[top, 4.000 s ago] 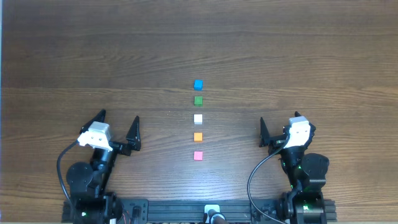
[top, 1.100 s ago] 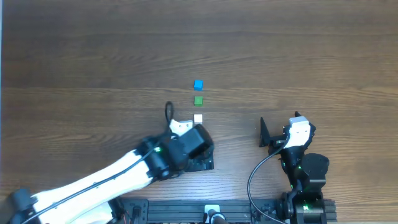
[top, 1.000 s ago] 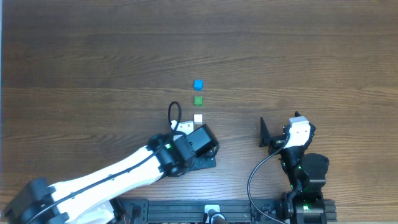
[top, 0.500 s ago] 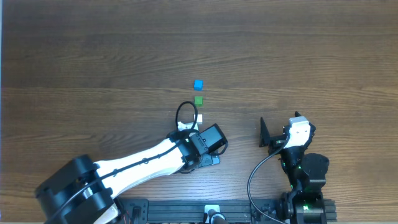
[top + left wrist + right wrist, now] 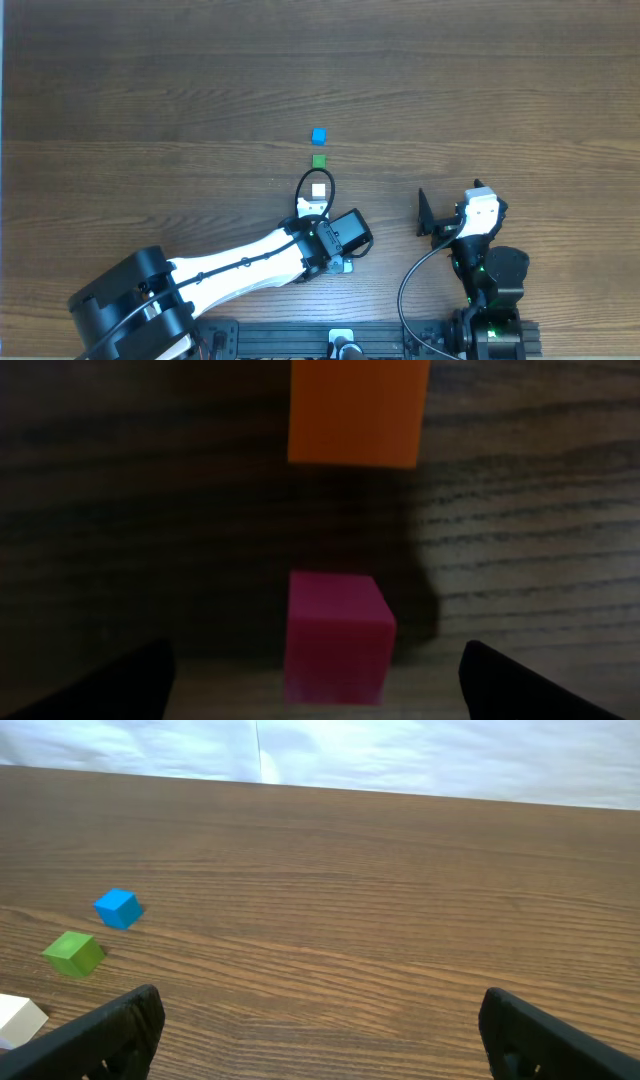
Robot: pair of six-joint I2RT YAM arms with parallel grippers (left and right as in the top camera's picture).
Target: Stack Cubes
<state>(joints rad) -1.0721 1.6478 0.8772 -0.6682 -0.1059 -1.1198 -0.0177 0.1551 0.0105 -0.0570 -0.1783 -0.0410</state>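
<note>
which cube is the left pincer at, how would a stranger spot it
On the wood table, a row of small cubes runs up the middle. The left pincer hangs open at the row's near end, and the pink cube sits between its fingers, beside the orange cube. No other is pink.

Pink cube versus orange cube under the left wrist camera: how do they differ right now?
The pink cube sits centred between the open fingers of the left gripper; the orange cube lies beyond it, apart, outside the fingers. One is magenta, the other bright orange. Both rest flat on the table, squared alike.
</note>
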